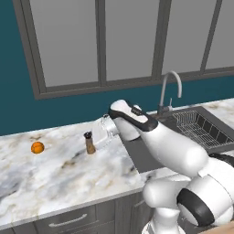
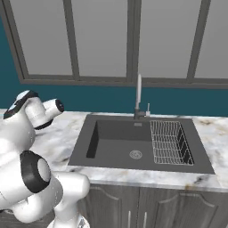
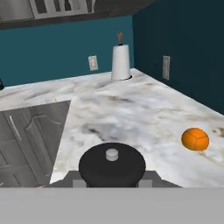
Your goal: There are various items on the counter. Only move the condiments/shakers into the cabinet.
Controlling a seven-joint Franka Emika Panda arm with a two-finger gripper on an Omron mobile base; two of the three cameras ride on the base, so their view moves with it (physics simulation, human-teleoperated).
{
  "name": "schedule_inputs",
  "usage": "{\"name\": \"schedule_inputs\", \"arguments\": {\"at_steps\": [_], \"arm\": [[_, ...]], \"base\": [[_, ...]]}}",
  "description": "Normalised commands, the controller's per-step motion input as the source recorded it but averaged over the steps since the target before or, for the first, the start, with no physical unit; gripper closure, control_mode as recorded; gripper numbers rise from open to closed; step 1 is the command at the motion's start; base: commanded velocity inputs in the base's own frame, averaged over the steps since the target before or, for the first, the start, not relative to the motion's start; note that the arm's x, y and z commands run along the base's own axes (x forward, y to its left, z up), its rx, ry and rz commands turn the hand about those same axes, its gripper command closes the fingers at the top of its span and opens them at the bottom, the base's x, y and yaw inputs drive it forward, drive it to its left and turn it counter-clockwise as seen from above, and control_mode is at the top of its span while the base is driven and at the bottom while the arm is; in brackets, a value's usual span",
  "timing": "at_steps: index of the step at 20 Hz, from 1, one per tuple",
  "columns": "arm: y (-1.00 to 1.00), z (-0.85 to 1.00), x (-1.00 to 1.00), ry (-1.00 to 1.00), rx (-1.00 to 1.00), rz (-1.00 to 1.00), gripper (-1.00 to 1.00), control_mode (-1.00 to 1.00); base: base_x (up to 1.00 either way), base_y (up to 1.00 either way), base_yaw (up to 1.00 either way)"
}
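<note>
Grasp step, I judge: gripper [image 1: 104,130] has wooden shaker [image 1: 89,143] between its fingers, orange fruit [image 1: 37,147] farther off on surface [image 1: 55,178]. Jaws' state unclear. Next: lift, carry toward cabinet.

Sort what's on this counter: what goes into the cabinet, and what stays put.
For the job:
- wooden shaker
- counter

Stays put:
- orange fruit
- paper towel roll
- sink
- dish rack
- faucet
</note>
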Motion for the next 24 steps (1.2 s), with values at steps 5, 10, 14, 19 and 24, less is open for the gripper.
{"name": "schedule_inputs", "arguments": {"at_steps": [5,10,14,19,24], "arm": [[0.0,1.0,-0.01,-0.13,0.0,-0.05,1.0,-1.0],[0.0,1.0,-0.01,-0.18,0.0,-0.03,1.0,-1.0],[-0.21,1.0,-0.35,-0.18,0.02,-0.01,1.0,-1.0],[-0.23,0.53,-0.52,-0.28,0.07,0.0,1.0,-1.0],[0.0,0.0,-0.12,-0.01,0.0,0.0,1.0,1.0]], "base": [[0.0,0.0,0.0],[0.0,0.0,0.0],[0.0,0.0,0.0],[0.0,0.0,0.0],[-0.6,-0.01,0.15]]}}
